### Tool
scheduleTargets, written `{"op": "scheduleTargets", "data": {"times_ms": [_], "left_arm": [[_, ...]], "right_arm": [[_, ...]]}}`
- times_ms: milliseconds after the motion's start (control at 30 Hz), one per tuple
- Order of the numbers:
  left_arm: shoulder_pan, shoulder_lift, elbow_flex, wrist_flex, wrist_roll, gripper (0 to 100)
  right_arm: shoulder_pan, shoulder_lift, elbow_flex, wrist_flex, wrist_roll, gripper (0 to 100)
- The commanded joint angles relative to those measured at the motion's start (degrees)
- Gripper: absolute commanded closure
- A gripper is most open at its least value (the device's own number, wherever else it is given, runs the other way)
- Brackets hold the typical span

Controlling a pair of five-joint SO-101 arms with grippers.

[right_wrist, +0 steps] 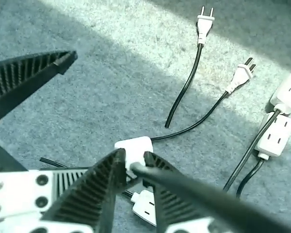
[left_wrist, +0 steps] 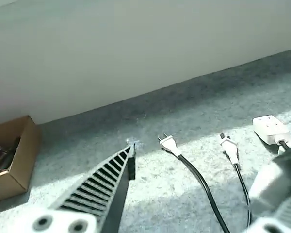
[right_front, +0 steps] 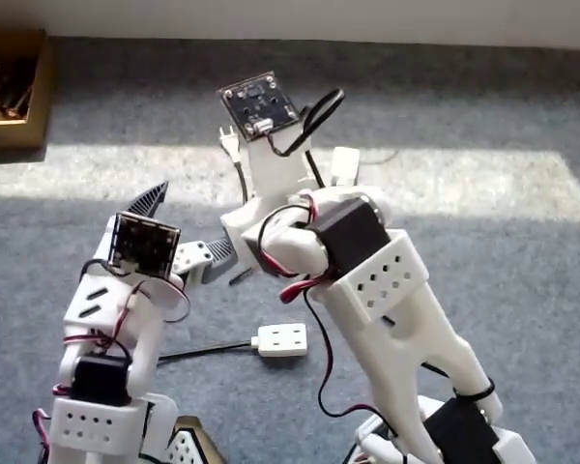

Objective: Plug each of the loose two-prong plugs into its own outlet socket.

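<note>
Right wrist view shows the right gripper closed narrowly on a white held plug, one ribbed black finger pressing on each side. A black cable runs from the plug back towards the camera. Just beneath the plug lies a white socket block on the grey carpet. The plug does not touch it.

Farther out on the carpet lie two free plugs, each with a short black lead. The first loose plug is in a sunlit patch. The second loose plug is near it, with its prongs pointing away from the gripper. Beside them, a pair of socket blocks sits close together with dark cables trailing off.

In the left wrist view, the left gripper is spread and holds nothing. Carpet shows on both sides of its one visible fingertip. It hangs above the carpet, well apart from the two loose plugs, which lie side by side ahead of it. A cardboard box stands by the wall.

From the high view, the socket block lies between the two arms, its cable leading off under the left arm.
</note>
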Motion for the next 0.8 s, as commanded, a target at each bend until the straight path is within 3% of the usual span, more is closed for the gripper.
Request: {"op": "scheduleTargets", "data": {"times_ms": [0, 567, 767], "left_arm": [[-0.31, 1.63, -0.75, -0.88, -0.18, 56], [-6.37, 1.27, -0.13, -0.62, -0.35, 56], [-14.81, 1.80, 0.84, -4.31, 0.00, 56]], "right_arm": [[3.30, -4.00, -0.04, 1.98, 2.46, 99.3], [13.67, -3.47, -0.31, 3.03, 4.57, 99.3], [12.26, -3.56, 2.07, 10.15, 4.57, 99.3]]}}
